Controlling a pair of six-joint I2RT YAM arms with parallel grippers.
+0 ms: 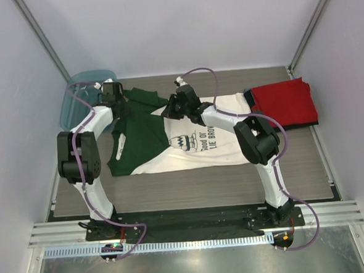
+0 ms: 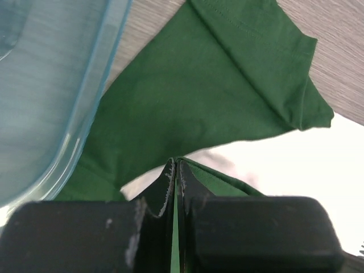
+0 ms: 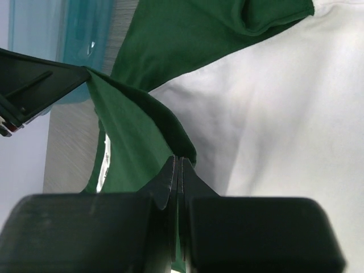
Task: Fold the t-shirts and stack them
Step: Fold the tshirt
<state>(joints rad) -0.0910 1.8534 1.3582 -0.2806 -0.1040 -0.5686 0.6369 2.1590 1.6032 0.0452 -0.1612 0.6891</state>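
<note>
A white t-shirt with dark green sleeves and black chest print (image 1: 195, 142) lies spread on the table middle. My left gripper (image 1: 119, 105) is shut on the green cloth at the shirt's far left edge (image 2: 227, 114); green fabric shows between its jaws (image 2: 176, 170). My right gripper (image 1: 171, 109) is shut on green cloth where the green meets the white, holding a raised fold over the white body (image 3: 273, 125). A folded red shirt (image 1: 285, 102) lies on a dark one at the back right.
A teal plastic tub (image 1: 83, 93) stands at the back left, right beside my left gripper, and shows in the left wrist view (image 2: 45, 85). White walls enclose the table on three sides. The wooden table (image 1: 191, 188) shows bare in front of the shirt.
</note>
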